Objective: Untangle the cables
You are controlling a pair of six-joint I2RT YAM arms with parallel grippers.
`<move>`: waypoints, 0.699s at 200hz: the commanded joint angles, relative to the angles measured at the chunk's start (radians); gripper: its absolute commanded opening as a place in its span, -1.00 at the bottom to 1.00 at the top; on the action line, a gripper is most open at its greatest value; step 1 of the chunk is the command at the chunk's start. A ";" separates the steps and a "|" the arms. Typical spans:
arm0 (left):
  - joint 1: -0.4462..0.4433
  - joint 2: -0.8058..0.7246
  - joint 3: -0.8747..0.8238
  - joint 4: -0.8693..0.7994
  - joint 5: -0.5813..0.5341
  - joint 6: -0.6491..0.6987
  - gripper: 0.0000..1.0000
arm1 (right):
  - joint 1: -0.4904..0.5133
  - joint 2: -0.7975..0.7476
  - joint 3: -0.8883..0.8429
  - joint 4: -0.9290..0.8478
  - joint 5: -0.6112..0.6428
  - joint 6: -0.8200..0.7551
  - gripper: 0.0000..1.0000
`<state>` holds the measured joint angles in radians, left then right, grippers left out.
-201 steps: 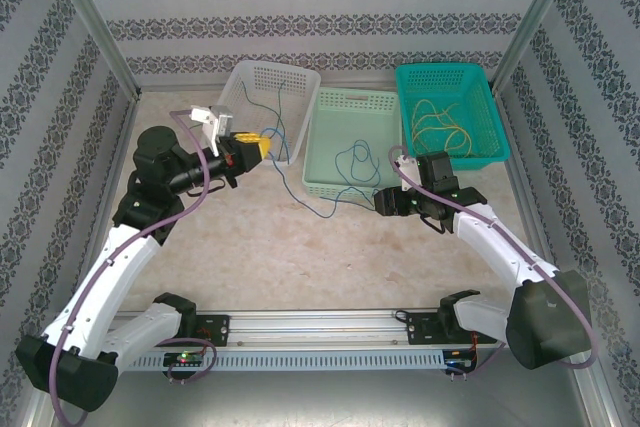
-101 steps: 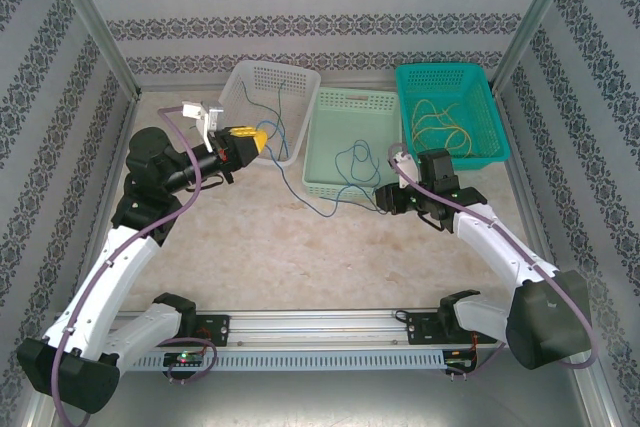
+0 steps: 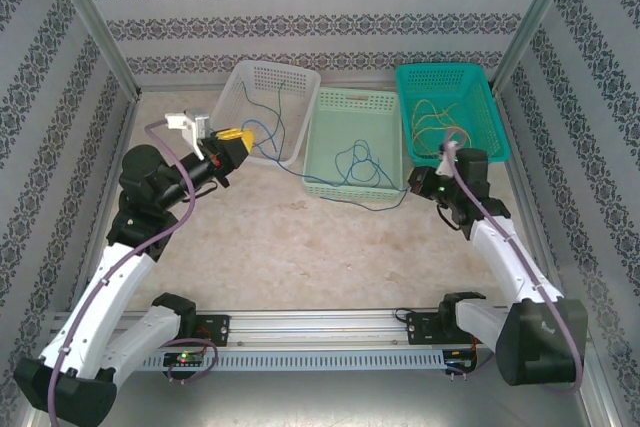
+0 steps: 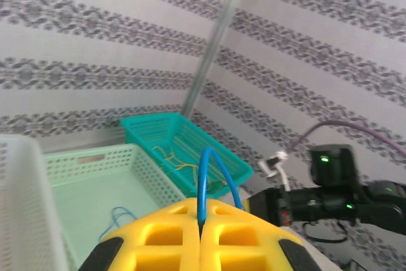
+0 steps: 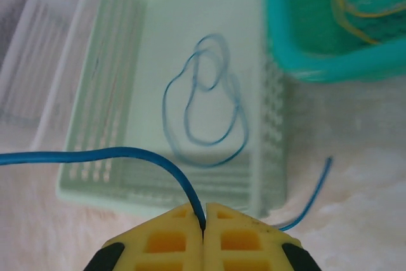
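Since a second ago, the right gripper (image 3: pixel 414 187) has been carried right, from the near right corner of the light green basket (image 3: pixel 355 97) to just beside the teal basket (image 3: pixel 440 69), and its fingers have been brought together. The left gripper (image 3: pixel 238 137) has been drawn left. Between them the blue cable (image 3: pixel 370 206) has been pulled from a sagging loop into a shallower line.

Its long axis is laid left to right. From the left gripper, held by the near side of the white basket (image 3: pixel 275 67), it is led down and along the near wall of the light green basket to the right gripper.

Both pinches are confirmed by the wrist views. At the left wrist the yellow fingers (image 4: pixel 158 239) are pressed together on the cable, which rises from their seam in a narrow arch. At the right wrist the fingers (image 5: pixel 165 239) are likewise closed on it, and the cable sweeps away to the left. A short blue strand trails over the table (image 5: pixel 355 207) to the right.

A second blue cable (image 5: pixel 206 103) is seen coiled in the light green basket. Yellow cables (image 5: pixel 361 4) lie in the teal basket. From overhead a further thin cable (image 3: pixel 278 112) is made out in the white basket.
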<state>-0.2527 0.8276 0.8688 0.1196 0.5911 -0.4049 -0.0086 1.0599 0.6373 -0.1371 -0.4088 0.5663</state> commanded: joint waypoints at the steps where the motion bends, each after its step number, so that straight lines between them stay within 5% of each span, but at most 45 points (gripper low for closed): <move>1: 0.015 -0.059 -0.054 0.060 -0.173 0.014 -1.00 | -0.060 -0.033 -0.091 0.171 0.035 0.355 -1.00; 57: 0.016 -0.165 -0.190 0.158 -0.393 -0.061 -1.00 | -0.140 -0.108 -0.231 0.371 0.073 0.760 -1.00; 104: 0.015 -0.174 -0.247 0.256 -0.467 -0.132 -1.00 | -0.152 -0.153 -0.365 0.455 0.090 1.024 -1.00; 140: 0.015 -0.148 -0.242 0.277 -0.466 -0.136 -1.00 | -0.151 -0.226 -0.326 0.357 0.099 0.939 -1.00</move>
<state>-0.2531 0.6781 0.6117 0.2657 0.2047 -0.5205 -0.1402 0.8757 0.2661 0.2619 -0.3992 1.5173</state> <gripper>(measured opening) 0.047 0.053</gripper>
